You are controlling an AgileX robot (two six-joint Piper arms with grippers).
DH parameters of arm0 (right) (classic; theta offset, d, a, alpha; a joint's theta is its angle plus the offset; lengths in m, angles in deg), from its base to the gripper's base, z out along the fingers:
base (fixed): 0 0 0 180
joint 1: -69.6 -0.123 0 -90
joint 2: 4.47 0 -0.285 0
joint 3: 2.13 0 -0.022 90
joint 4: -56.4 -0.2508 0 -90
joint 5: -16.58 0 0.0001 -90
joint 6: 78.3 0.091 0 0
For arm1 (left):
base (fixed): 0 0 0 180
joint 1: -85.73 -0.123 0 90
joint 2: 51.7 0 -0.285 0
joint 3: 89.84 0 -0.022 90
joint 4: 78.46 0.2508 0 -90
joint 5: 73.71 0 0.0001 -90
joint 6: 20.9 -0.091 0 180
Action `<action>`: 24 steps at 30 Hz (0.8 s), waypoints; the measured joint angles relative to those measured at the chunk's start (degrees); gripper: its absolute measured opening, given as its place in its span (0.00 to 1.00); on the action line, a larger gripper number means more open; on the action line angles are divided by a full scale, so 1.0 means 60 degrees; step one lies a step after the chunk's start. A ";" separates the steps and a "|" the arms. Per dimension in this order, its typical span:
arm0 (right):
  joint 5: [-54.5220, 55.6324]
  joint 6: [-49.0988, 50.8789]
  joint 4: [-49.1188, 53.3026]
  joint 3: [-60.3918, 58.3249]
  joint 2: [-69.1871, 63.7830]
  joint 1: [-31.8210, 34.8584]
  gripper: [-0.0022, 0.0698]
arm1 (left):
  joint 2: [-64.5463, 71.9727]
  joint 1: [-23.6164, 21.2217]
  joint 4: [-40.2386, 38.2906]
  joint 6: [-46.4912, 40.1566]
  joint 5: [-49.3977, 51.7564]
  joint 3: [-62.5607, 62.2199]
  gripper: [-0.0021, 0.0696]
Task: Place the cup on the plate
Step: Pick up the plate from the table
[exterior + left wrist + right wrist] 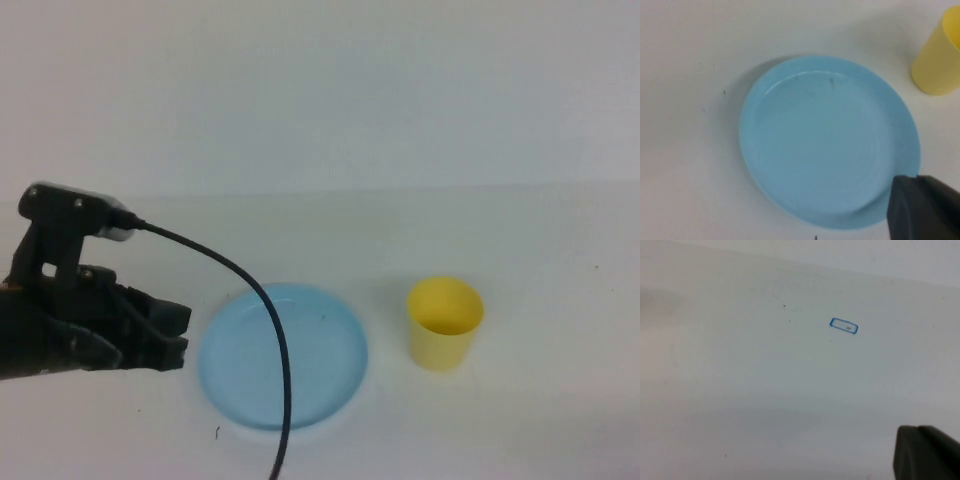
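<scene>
The light blue plate [283, 356] lies flat on the white table, empty, and fills most of the left wrist view [827, 140]. To its right the yellow cup [445, 322] stands upright on the table, apart from the plate; its side shows in a corner of the left wrist view [939, 60]. My left gripper [180, 332] hovers just left of the plate, shut and holding nothing; its dark tips [917, 179] meet over the plate's rim. My right gripper [916, 429] is outside the high view, shut and empty over bare table.
A black cable [262, 300] runs from the left wrist camera [75, 215] across the plate down to the near edge. A small blue rectangle mark [844, 326] is on the table ahead of the right gripper.
</scene>
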 joint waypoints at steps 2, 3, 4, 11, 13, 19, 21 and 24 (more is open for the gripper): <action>0.0000 0.0000 0.0000 0.0000 0.0000 0.0000 0.03 | 0.0434 -0.0556 -0.0725 -0.0560 0.0190 0.0000 0.03; 0.0000 0.0000 0.0000 0.0000 0.0000 0.0000 0.03 | 0.0685 -0.0960 -0.1257 -0.0965 0.0389 -0.0017 0.03; 0.0000 0.0000 0.0000 0.0000 0.0000 0.0000 0.03 | 0.0943 -0.1382 -0.1897 -0.1383 0.0679 -0.0017 0.03; 0.0000 0.0000 0.0000 0.0000 0.0000 0.0000 0.03 | 0.2487 -0.2884 -0.4493 -0.3392 0.1837 -0.0058 0.03; 0.0000 0.0000 0.0000 0.0000 0.0000 0.0000 0.03 | 0.2795 -0.2884 -0.4115 -0.3438 0.1713 -0.0072 0.03; 0.0000 0.0000 0.0000 0.0000 0.0000 0.0000 0.03 | 0.3856 -0.2710 -0.3900 -0.3788 0.1481 -0.0240 0.16; 0.0000 0.0000 0.0000 0.0000 0.0000 0.0000 0.03 | 0.4219 -0.2710 -0.3900 -0.3788 0.1459 -0.0370 0.24; 0.0000 0.0000 0.0000 0.0000 0.0000 0.0000 0.03 | 0.4668 -0.2710 -0.3918 -0.3788 0.1520 -0.0653 0.38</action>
